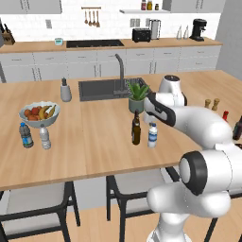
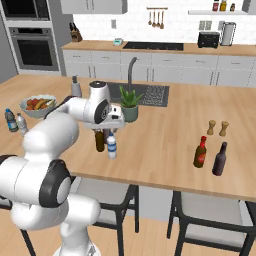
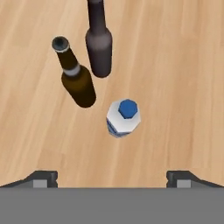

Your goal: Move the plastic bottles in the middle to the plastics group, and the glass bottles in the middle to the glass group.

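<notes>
Hand view looks straight down between the gripper (image 3: 112,177), its two dark fingertips spread wide at the lower edge and holding nothing. Above them on the wooden island counter (image 3: 183,87) stands the water bottle (image 3: 123,118), blue cap up, clear of both fingertips. Just beyond the water bottle stands the amber-brown glass bottle (image 3: 76,74), and beside that the darker glass bottle (image 3: 99,41). From the left base view, two small plastic bottles (image 1: 34,136) stand well to the water bottle's left, in front of a fruit bowl (image 1: 39,113). From the right base view, a red-capped brown bottle (image 2: 200,152) and a near-black bottle (image 2: 219,159) stand well to its right.
</notes>
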